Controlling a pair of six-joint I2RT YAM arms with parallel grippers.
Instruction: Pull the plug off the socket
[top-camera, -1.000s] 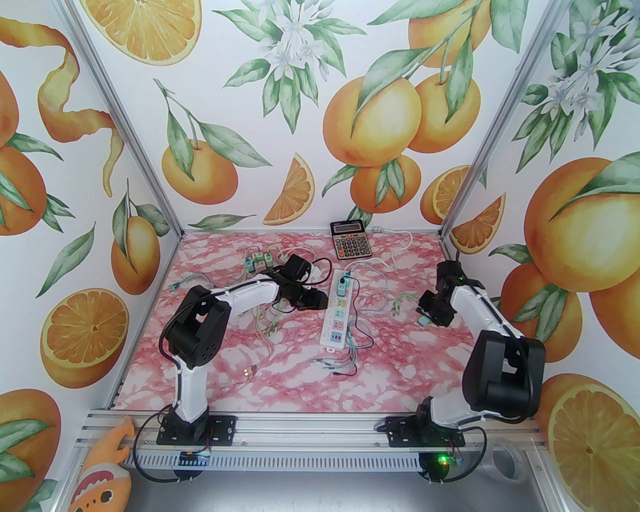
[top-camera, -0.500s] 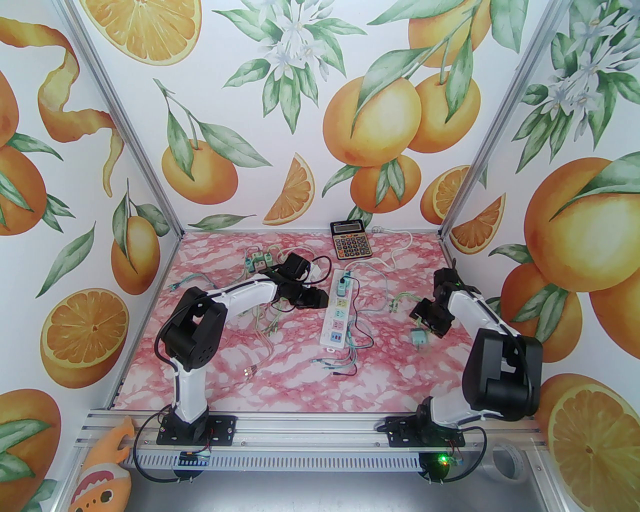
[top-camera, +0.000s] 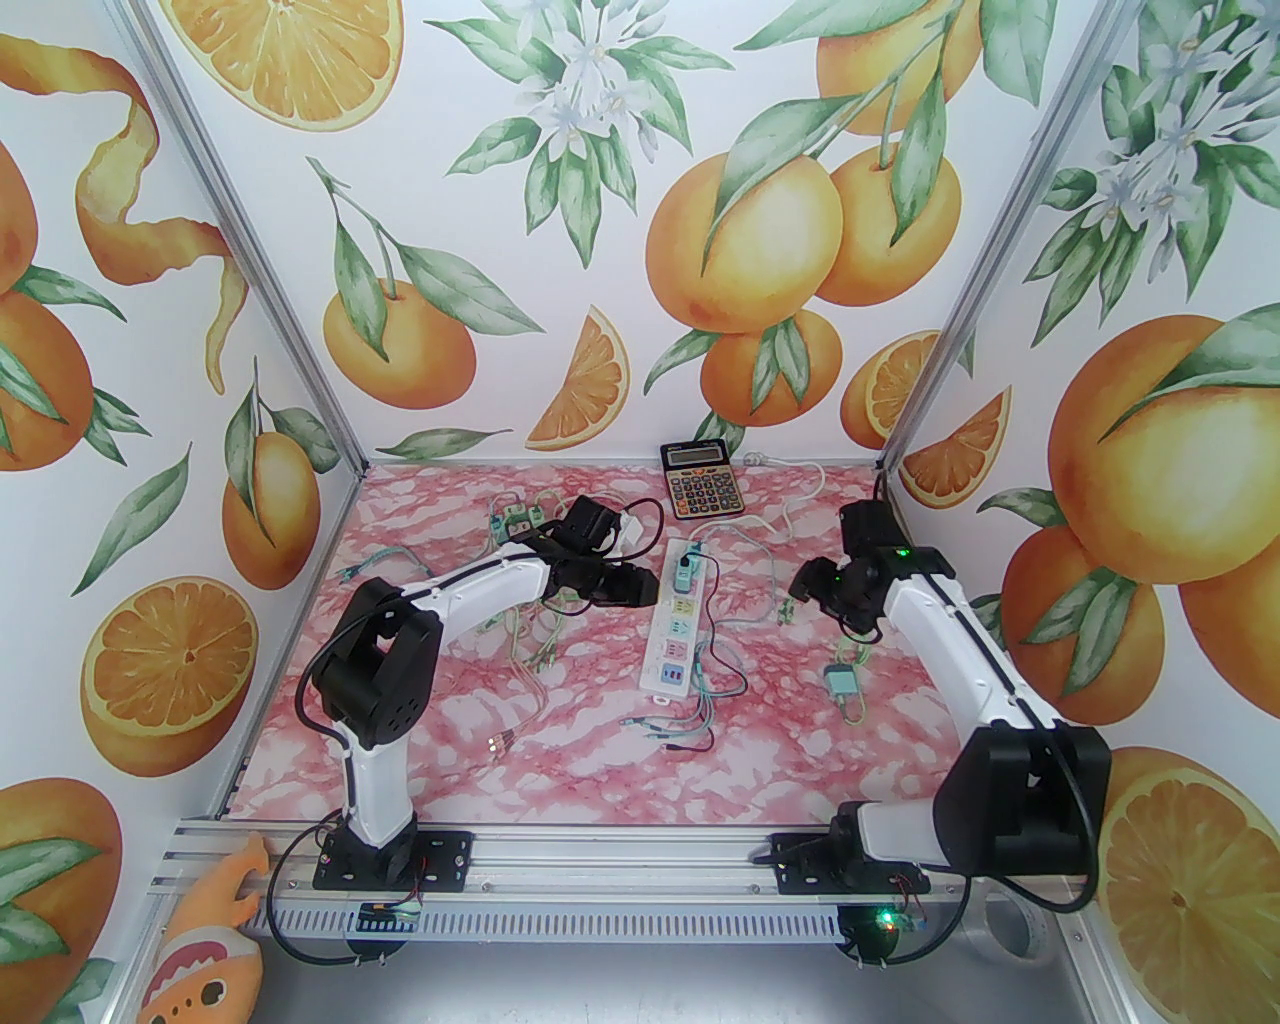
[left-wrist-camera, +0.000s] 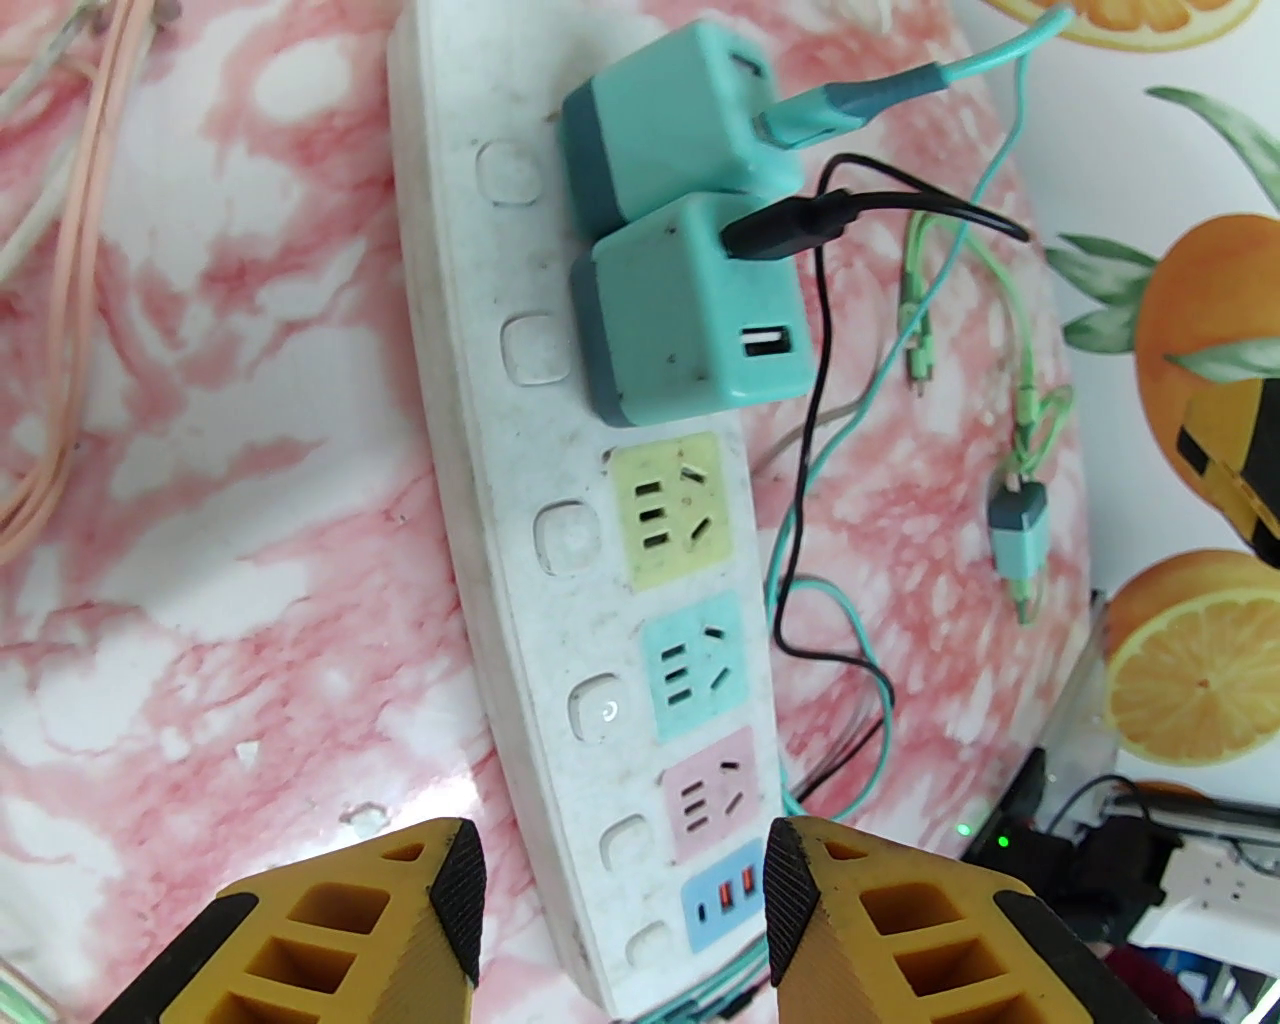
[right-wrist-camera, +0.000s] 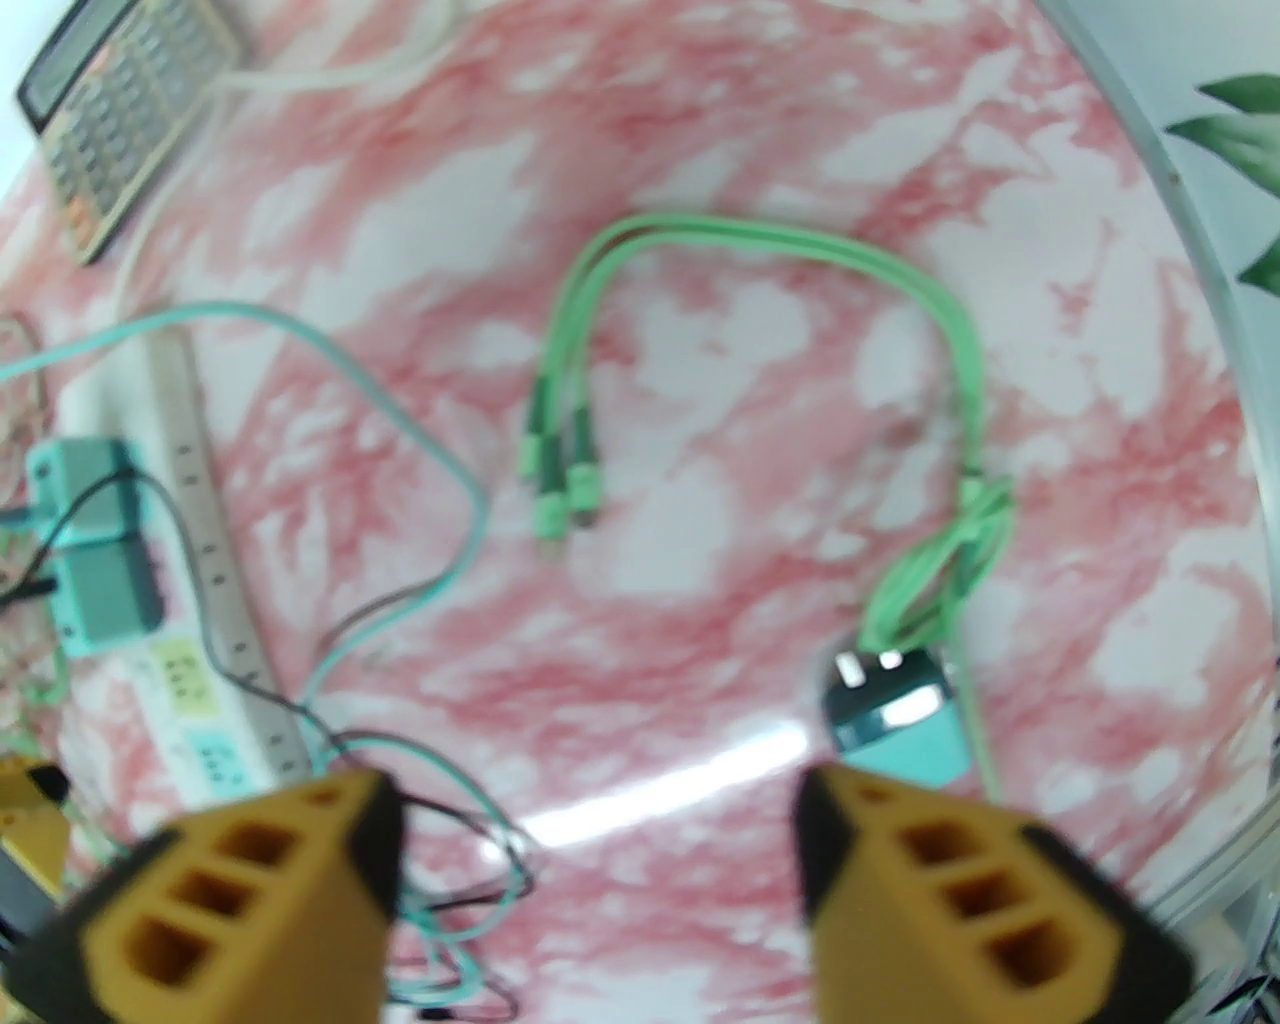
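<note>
A white power strip, the socket (top-camera: 668, 640) (left-wrist-camera: 560, 560) (right-wrist-camera: 215, 620), lies mid-table. Two teal plugs (top-camera: 683, 570) (left-wrist-camera: 700, 310) (right-wrist-camera: 95, 590) sit in its far outlets, each with a cable attached. My left gripper (top-camera: 645, 588) (left-wrist-camera: 620, 900) is open, its yellow fingers (left-wrist-camera: 450, 900) straddling the strip's near end with a gap at the left side. A third teal plug (top-camera: 842, 683) (left-wrist-camera: 1017, 535) (right-wrist-camera: 895, 715) lies loose on the table at the right with a green cable. My right gripper (top-camera: 805, 580) (right-wrist-camera: 600, 880) hovers open and empty just short of that plug.
A calculator (top-camera: 700, 480) (right-wrist-camera: 120, 110) rests at the far edge. More plugs and cables (top-camera: 515, 520) cluster at the far left behind the left arm. Loose cable ends (top-camera: 680, 730) spread past the strip's near end. A green cable (right-wrist-camera: 760, 250) loops at the right.
The right gripper opened and let go of the teal plug, which dropped onto the table. The right arm then rose and shifted slightly to the left. The left arm barely shifted.
</note>
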